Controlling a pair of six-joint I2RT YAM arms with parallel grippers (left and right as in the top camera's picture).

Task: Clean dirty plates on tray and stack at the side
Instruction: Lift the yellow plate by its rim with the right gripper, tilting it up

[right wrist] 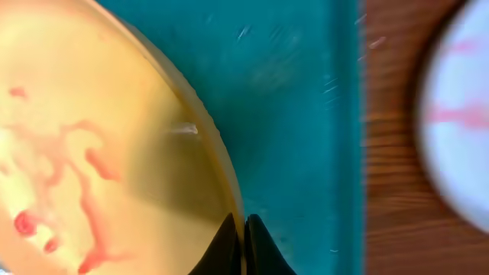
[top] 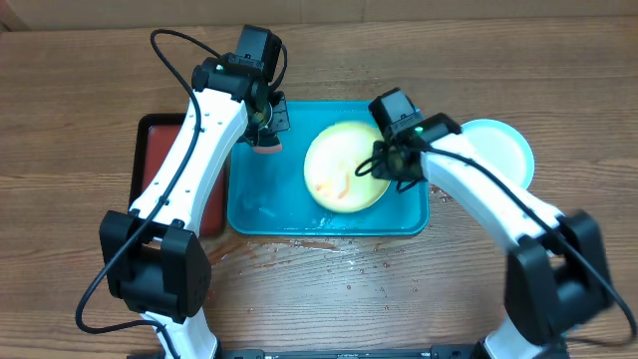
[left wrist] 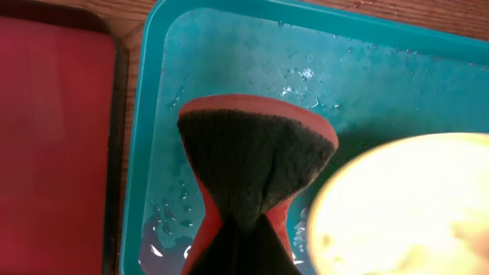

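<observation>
A yellow-green plate (top: 344, 165) with red-orange smears is held up over the right half of the turquoise tray (top: 249, 214). My right gripper (top: 384, 165) is shut on this plate's right rim; in the right wrist view the fingers (right wrist: 244, 225) pinch the edge of the smeared plate (right wrist: 99, 137). My left gripper (top: 267, 130) is shut on an orange sponge (top: 267, 148) with a dark scouring face (left wrist: 252, 153), held over the wet left part of the tray (left wrist: 229, 53), just left of the plate (left wrist: 412, 206). A light blue-rimmed plate (top: 498, 150) with red smears (right wrist: 458, 114) lies on the table right of the tray.
A dark red, black-rimmed tray (top: 155, 135) lies against the turquoise tray's left side (left wrist: 53, 137). Water drops are scattered on the wooden table (top: 329, 254) in front of the tray. A strip of bare wood (right wrist: 390, 191) separates the tray from the blue-rimmed plate.
</observation>
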